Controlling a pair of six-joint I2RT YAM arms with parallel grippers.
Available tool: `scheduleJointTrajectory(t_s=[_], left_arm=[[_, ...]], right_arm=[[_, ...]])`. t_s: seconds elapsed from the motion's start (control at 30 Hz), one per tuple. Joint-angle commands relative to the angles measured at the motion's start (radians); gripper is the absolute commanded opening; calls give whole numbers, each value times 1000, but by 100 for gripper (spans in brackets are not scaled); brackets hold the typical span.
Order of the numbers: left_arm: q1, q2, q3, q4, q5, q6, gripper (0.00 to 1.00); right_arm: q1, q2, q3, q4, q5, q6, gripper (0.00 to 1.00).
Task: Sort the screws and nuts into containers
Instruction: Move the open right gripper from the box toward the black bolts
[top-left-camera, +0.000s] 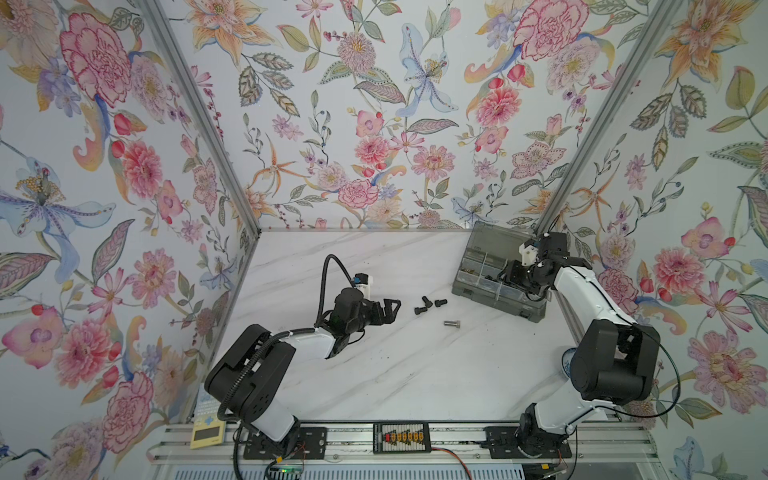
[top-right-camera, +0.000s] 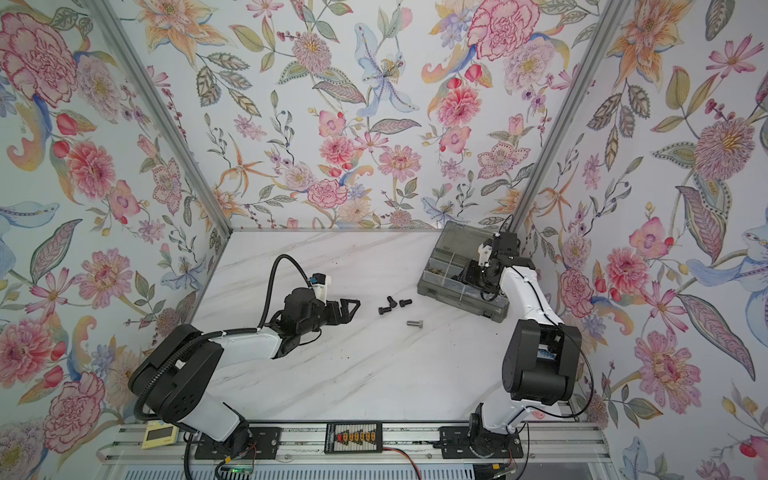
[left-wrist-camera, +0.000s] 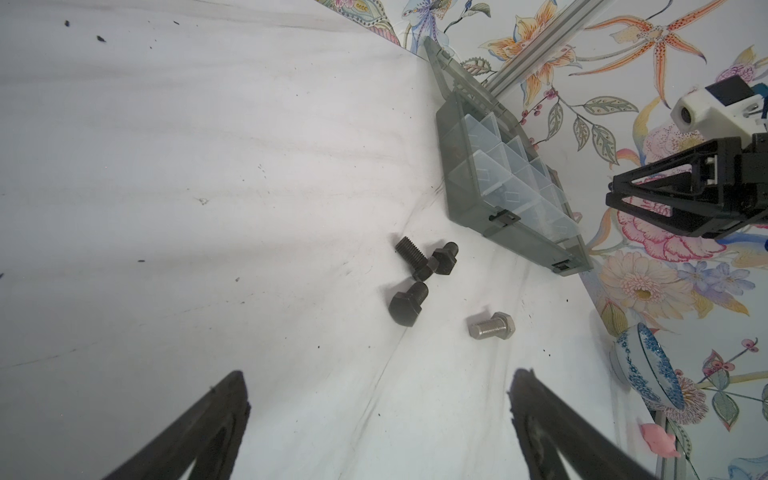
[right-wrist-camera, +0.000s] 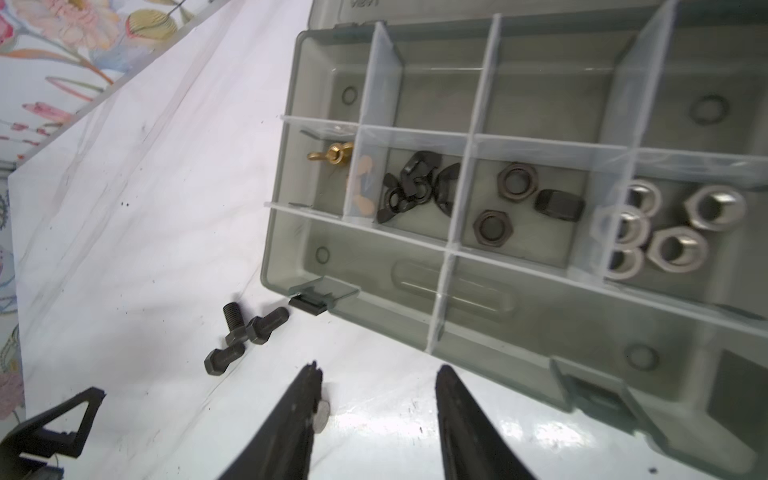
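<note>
Though headed boxward, silver bolt (top-left-camera: 451, 323) flat.

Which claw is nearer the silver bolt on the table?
Left. The left claw sits just left of the silver bolt, past the black bolts; the right claw is over the organiser box.

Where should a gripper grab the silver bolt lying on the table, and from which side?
Grip the silver bolt across its threaded shaft, coming straight down from above with the jaws either side of its length. It lies flat on its side, apart from the black bolts, so the shaft probably offers the most room for the fingers.
</note>
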Motion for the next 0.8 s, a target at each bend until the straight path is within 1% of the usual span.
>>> scheduleJointTrajectory(t_s=[0.0, 0.27, 0.37, 0.67, 0.77], left_arm=[[-5, -15, 16, -29, -15, 12, 99], [-5, -22, 15, -46, -31, 13, 99], [-4, -21, 14, -48, -35, 14, 99], [-4, -22, 6, -55, -39, 11, 100], [-6, -21, 4, -57, -35, 18, 99]], right_arm=[[65, 16, -12, -58, -3, -118, 49], [203, 84, 12, -59, 20, -166, 50], [255, 116, 27, -58, 32, -165, 51], [410, 192, 75, -58, 81, -100, 51], [462, 213, 104, -58, 90, -120, 52]])
